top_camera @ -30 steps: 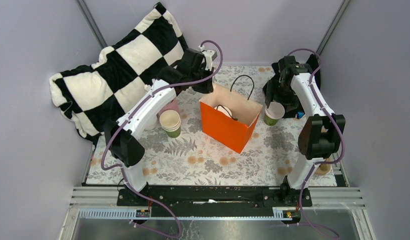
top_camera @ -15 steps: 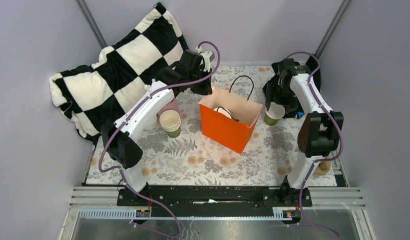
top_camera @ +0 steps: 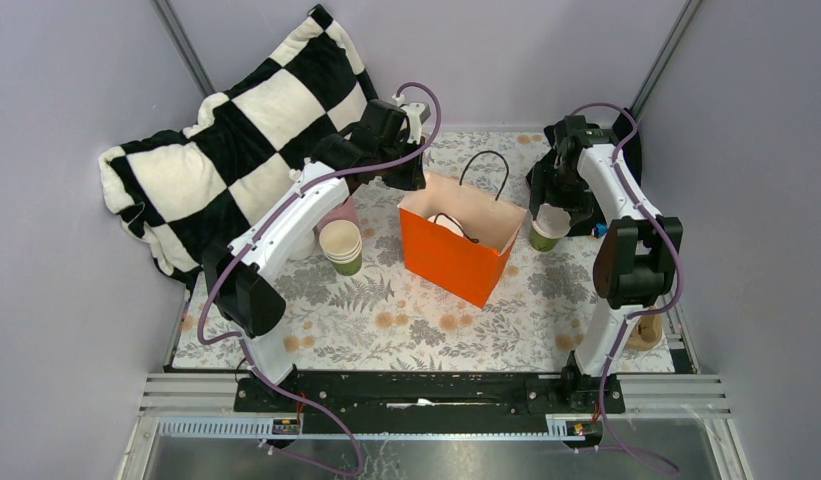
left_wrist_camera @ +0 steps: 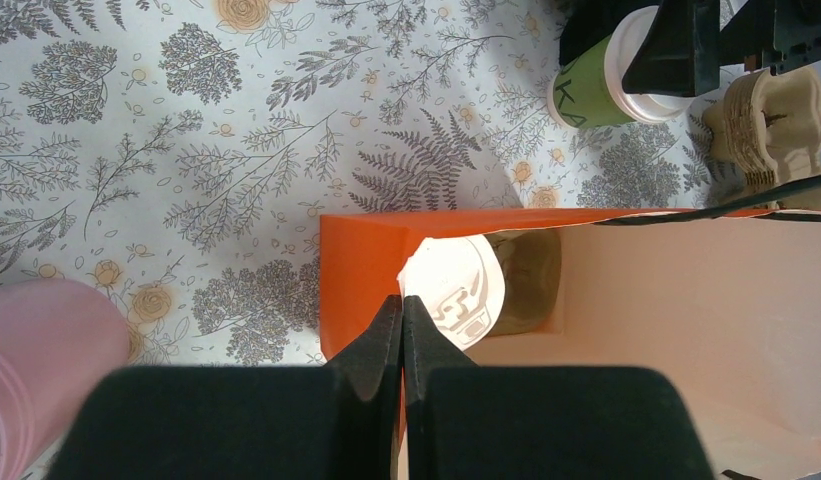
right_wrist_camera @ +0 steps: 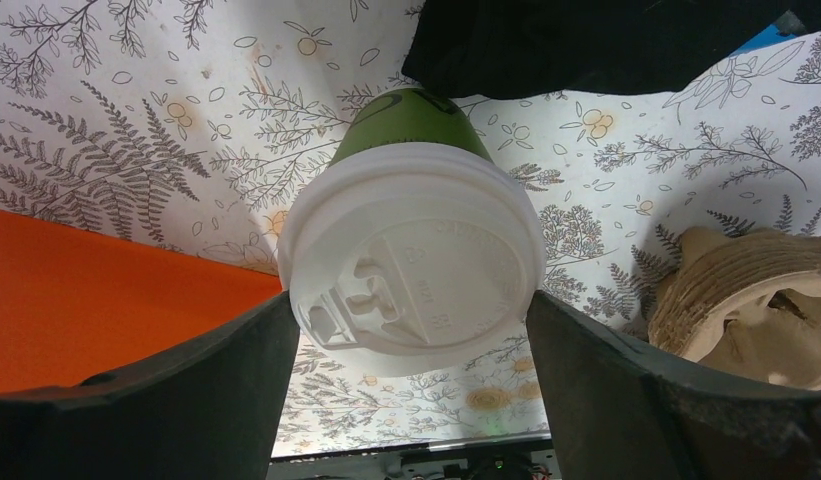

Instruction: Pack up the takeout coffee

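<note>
Beside bag [top_camera: 456, 255], green cup [right_wrist_camera: 410, 118] (white lid [right_wrist_camera: 411, 265])

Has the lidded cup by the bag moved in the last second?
No. The lidded cup sits in the same spot, just right of the orange bag's corner.

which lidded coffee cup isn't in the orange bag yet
The lidded cup right of the orange bag, framed by the open right gripper; the other lidded cup sits inside the bag.

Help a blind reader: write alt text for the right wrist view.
A green cup with a white lid stands between the right gripper's spread fingers on a floral tablecloth. An orange bag is at left.
</note>
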Controlling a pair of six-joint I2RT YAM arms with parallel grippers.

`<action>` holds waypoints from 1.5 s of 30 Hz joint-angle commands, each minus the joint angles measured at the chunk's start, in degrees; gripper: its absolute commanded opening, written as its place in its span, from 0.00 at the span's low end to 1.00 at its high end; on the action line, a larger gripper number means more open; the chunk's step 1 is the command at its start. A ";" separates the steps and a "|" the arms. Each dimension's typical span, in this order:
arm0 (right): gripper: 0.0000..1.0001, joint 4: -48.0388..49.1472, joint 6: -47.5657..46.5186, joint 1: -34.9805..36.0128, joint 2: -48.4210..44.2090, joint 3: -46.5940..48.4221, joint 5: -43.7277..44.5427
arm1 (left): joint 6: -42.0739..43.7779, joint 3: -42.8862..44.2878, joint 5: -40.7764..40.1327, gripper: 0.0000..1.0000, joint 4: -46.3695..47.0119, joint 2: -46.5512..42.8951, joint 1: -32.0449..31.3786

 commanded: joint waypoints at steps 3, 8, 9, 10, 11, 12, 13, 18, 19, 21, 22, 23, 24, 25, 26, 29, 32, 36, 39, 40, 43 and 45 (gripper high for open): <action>0.89 0.15 -0.69 -0.14 0.87 2.24 -0.36 | -0.69 0.39 1.41 0.00 0.78 -1.70 0.13; 0.86 0.33 -0.77 -0.09 1.51 2.29 -0.25 | -0.74 0.63 1.47 0.00 0.80 -1.56 0.17; 0.85 0.32 -0.91 -0.10 1.69 2.20 -0.30 | -0.81 0.57 1.43 0.00 0.78 -1.54 0.16; 0.83 0.41 -0.89 -0.13 1.89 2.03 -0.28 | -0.87 0.51 1.46 0.00 0.83 -1.61 0.12; 0.82 0.46 -0.86 -0.09 1.99 1.79 -0.26 | -0.91 0.41 1.47 0.00 0.78 -1.55 0.09; 0.81 0.56 -0.90 -0.08 2.03 1.41 -0.01 | -0.98 0.26 1.54 0.00 0.78 -1.71 0.09; 0.81 0.85 -0.98 -0.15 1.88 0.77 0.12 | -1.12 0.07 1.55 0.00 0.78 -1.85 0.11; 0.80 2.52 -0.99 -0.03 0.68 -3.61 1.21 | -1.35 -1.05 1.59 0.00 0.78 -2.42 -0.20; 0.80 2.84 -1.02 -0.02 0.48 -4.31 1.40 | -1.43 -1.23 1.64 0.00 0.78 -2.42 -0.32; 0.80 3.13 -1.12 0.05 0.29 -5.22 1.69 | -1.44 -1.38 1.56 0.00 0.78 -2.45 -0.43; 0.80 3.18 -1.08 0.24 0.26 -5.50 2.15 | -1.44 -1.40 1.54 0.00 0.78 -2.42 -0.50; 0.81 3.19 -1.12 0.52 0.30 -5.64 2.63 | -1.48 -1.38 1.62 0.00 0.80 -2.35 -0.59; 0.81 3.15 -1.12 0.60 0.38 -5.63 2.85 | -1.52 -1.35 1.58 0.00 0.85 -2.33 -0.61; 0.82 3.13 -1.04 0.58 0.50 -5.48 2.63 | -1.48 -1.30 1.67 0.00 0.79 -2.25 -0.61; 0.84 2.80 -1.03 0.57 0.56 -4.88 2.39 | -1.44 -1.22 1.73 0.00 0.78 -2.26 -0.61; 0.89 1.39 -0.79 0.57 0.63 -1.65 1.80 | -1.45 -1.03 1.92 0.00 0.78 -2.13 -0.70; 0.94 0.32 -0.33 0.58 0.27 1.30 0.96 | -1.44 -1.14 1.90 0.00 0.78 -2.08 -0.70; 0.97 0.08 -0.18 0.48 -0.29 2.06 1.79 | -1.44 -1.36 2.00 0.00 0.78 -2.39 -0.70; 0.98 0.39 -0.24 0.53 -0.18 1.74 2.03 | -1.27 -1.54 1.81 0.00 0.78 -2.65 -0.70; 0.97 0.43 -0.29 0.48 -0.06 1.64 1.76 | -1.26 -1.55 1.75 0.00 0.80 -2.62 -0.70; 0.94 0.14 -0.20 0.49 0.34 1.15 1.29 | -1.35 -1.48 1.99 0.00 0.78 -2.76 -0.70; 0.92 0.41 -0.16 0.49 -0.34 0.29 1.20 | -1.35 -1.47 1.85 0.00 0.62 -2.85 -0.66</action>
